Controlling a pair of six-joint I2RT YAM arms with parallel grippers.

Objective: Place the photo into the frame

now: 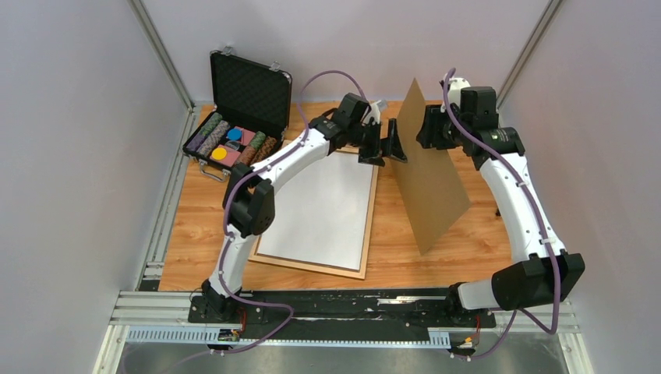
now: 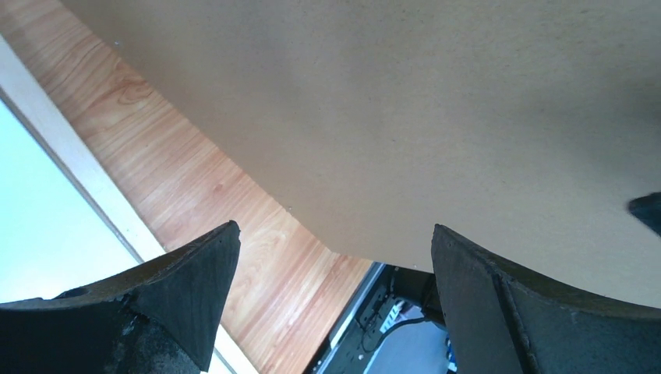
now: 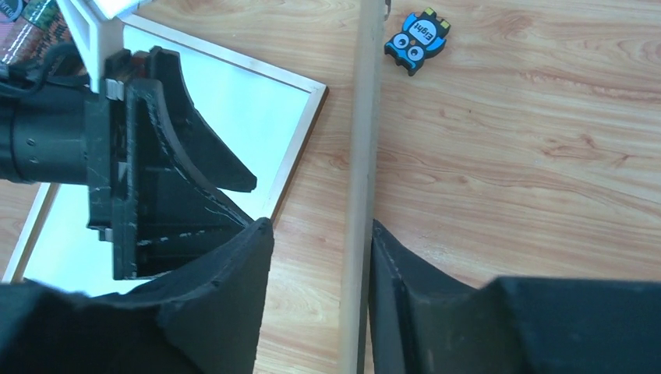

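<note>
1. The overhead view is bright and even. Soft diffuse light falls from above, and the walls carry a faint lilac cast.
2. Shadows on the table (image 1: 475,234) are faint and soft-edged, lying beneath the arms and the backing board (image 1: 425,179).
3. The white back of the photo (image 1: 319,210) is almost blown out and shows no texture.
4. In the left wrist view the board looks soft and featureless, dimmer towards the right. The fingers (image 2: 187,273) of the left gripper (image 2: 335,227) are nearly black.
5. In the right wrist view the wood grain is sharp. The board's edge and the fingers (image 3: 234,296) of the right gripper (image 3: 319,224), close to the lens, are blurred.
</note>
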